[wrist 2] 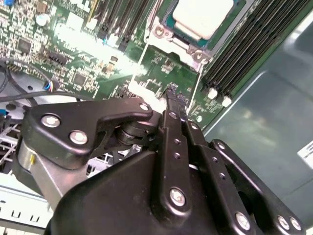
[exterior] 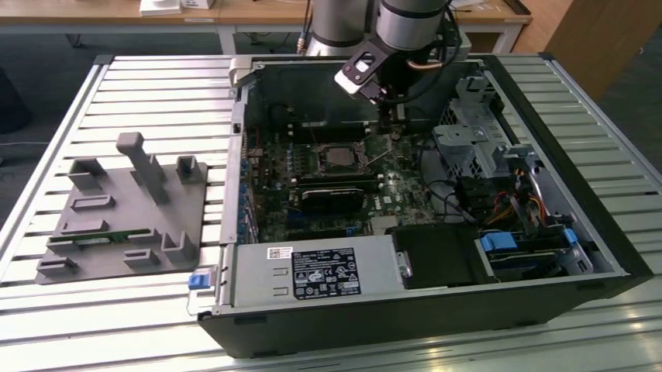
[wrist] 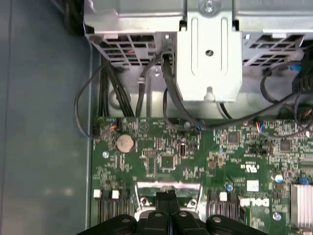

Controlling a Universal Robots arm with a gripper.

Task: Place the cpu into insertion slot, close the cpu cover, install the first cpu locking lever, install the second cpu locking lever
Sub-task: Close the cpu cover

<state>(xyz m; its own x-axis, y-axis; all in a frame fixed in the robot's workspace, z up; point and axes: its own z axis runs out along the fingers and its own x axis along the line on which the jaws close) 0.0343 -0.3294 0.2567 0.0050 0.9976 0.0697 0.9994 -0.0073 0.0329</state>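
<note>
Slatted counter, open case. Your claw pinched closed, empty, at 2 o'clock of cpu in exterior view; slip could gouge board.

light even | glare on green board, second wrist view | shadows soft

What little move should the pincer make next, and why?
Probably ease the shut pincer down onto the thin lever beside it. The cpu already lies seated with the cpu cover down around it, and the lever seems not yet hooked.
</note>
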